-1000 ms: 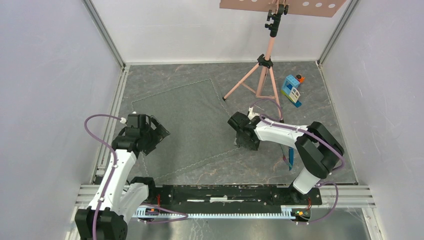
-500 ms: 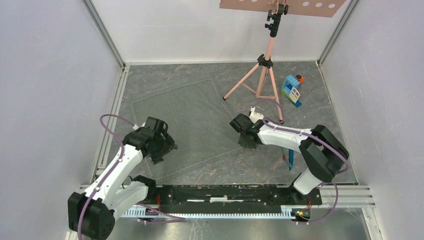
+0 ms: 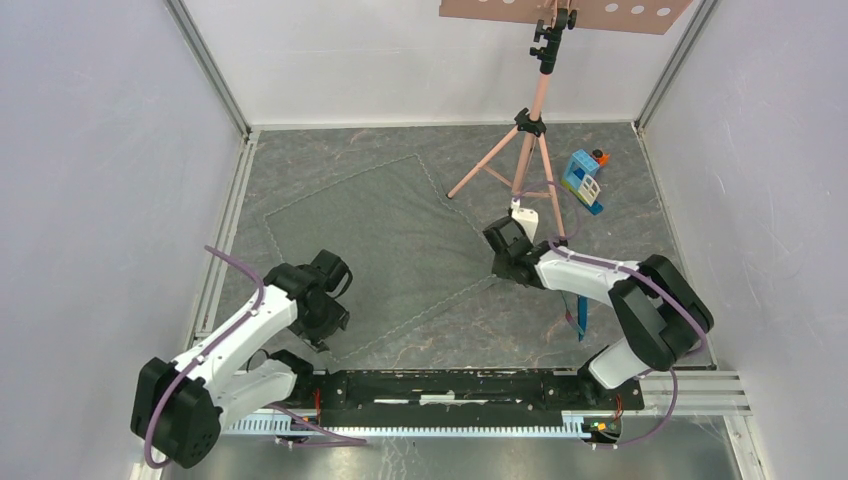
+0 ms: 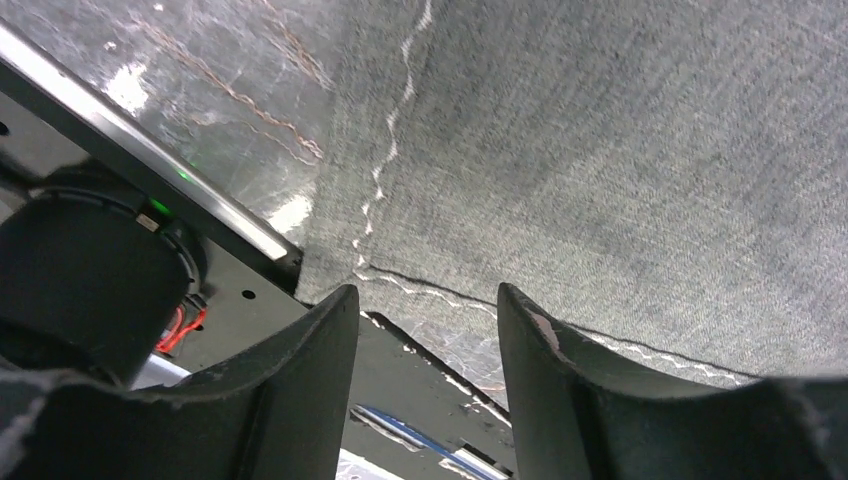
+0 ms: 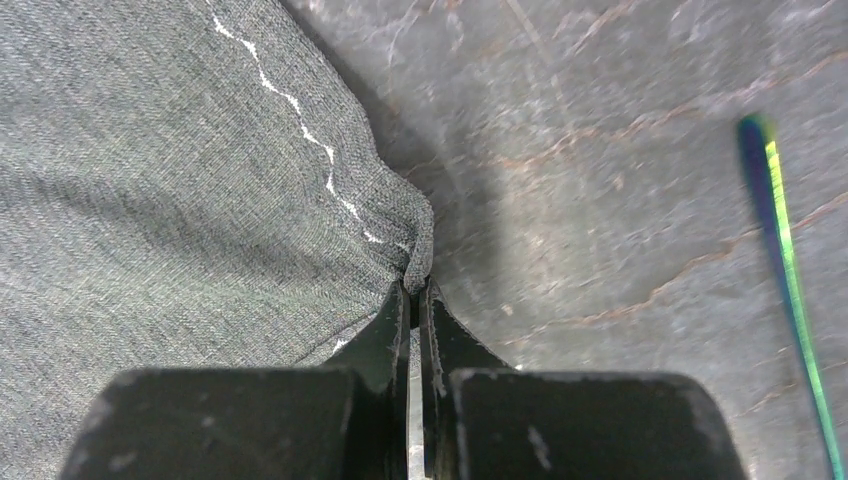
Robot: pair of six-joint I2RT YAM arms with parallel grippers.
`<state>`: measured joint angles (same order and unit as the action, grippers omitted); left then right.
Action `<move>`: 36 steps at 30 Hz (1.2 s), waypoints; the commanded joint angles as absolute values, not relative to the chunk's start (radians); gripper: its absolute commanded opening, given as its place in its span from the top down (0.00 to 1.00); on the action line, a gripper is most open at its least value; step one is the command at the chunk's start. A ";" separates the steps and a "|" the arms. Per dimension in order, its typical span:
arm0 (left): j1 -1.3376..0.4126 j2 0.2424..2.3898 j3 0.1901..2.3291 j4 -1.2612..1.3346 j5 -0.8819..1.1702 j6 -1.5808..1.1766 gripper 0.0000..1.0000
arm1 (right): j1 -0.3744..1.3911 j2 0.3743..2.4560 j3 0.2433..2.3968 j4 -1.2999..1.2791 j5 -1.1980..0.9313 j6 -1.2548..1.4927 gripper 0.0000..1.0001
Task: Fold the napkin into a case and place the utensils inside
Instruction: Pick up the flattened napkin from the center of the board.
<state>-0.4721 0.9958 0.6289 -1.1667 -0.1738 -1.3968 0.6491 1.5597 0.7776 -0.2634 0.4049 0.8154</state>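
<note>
The napkin (image 3: 380, 250) lies spread flat on the left-centre of the table (image 3: 330, 150), with one corner pointing at the near edge. The right gripper (image 5: 415, 288) is pinched tight on the napkin's right corner, and the cloth bunches up at its fingertips. The left gripper (image 4: 426, 305) stands partly spread over the napkin's near corner, close to the black rail (image 3: 450, 385) along the table's near edge, and grips nothing. A blue utensil (image 3: 580, 318) lies near the table's near right corner, apart from the cloth.

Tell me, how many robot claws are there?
2. The left gripper stands open at the napkin's near corner; the right gripper is pinching its right corner. None seems hidden.
</note>
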 commanded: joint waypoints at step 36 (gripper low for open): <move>-0.829 1.095 0.512 -1.080 -0.198 -1.939 0.39 | 0.546 1.531 0.759 -0.031 0.379 0.631 1.00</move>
<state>-0.8364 1.0801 0.5148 -1.0760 -0.1303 -1.8706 0.5529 1.5589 0.7624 -0.0612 0.3698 0.6460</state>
